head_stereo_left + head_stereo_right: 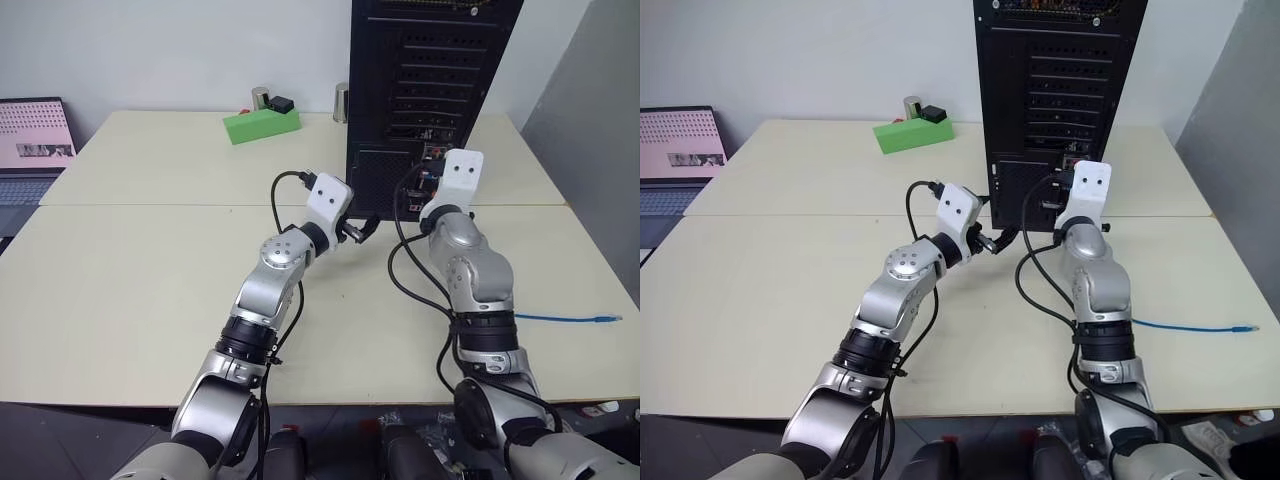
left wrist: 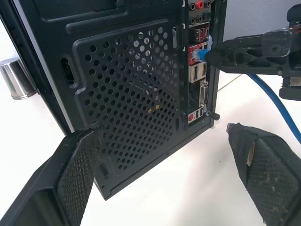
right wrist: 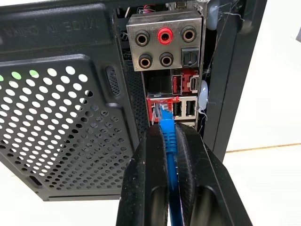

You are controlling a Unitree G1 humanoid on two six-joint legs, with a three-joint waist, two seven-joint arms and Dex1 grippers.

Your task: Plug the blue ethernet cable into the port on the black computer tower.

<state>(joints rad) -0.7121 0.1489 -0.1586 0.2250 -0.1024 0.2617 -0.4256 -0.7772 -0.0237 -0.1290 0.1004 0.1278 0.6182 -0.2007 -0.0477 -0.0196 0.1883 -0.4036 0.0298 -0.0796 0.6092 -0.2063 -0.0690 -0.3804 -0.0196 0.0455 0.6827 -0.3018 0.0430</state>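
At the tower's rear, plug meets port.
Right claw (image 3: pixel 170 141) pinches the blue ethernet cable (image 3: pixel 169 136) against the black computer tower (image 1: pixel 425 90), seated or nearly so; left claw (image 2: pixel 164 169) spread at nine o'clock.

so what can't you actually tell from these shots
- Whether the plug of the blue ethernet cable is seated in the port: in the right wrist view it shows at the port, but not how far in it is.
- The black computer tower top: cut off by the head views' upper edge.
- The cable's far plug: too small in the head views.
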